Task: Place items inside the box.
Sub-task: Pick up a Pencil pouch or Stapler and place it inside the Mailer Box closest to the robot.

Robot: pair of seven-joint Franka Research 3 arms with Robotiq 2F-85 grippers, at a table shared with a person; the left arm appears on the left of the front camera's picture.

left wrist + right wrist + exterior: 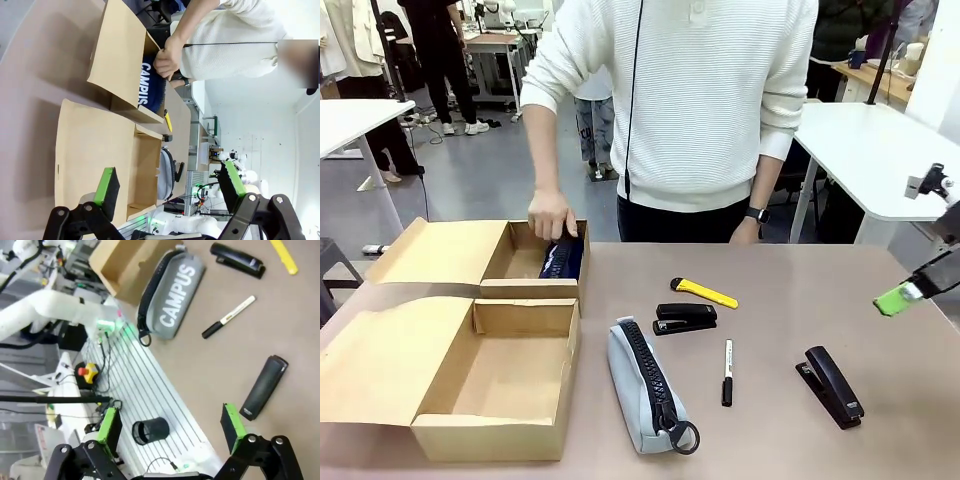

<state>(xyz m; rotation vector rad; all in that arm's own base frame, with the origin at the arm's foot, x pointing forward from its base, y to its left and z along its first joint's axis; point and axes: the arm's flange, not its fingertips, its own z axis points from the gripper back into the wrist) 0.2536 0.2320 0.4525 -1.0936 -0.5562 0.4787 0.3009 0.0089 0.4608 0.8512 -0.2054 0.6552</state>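
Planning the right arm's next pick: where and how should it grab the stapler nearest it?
Take the stapler mid-length across its narrow flanks, coming straight down from above. It sits on its base, long and slim, diagonal on bare table, so turn the right pincer to straddle that diagonal. Its jaws stand open; nothing crowds either flank, and the marker lies well clear.

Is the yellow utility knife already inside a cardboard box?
No, the yellow utility knife lies on the table, outside the near box and the far box.
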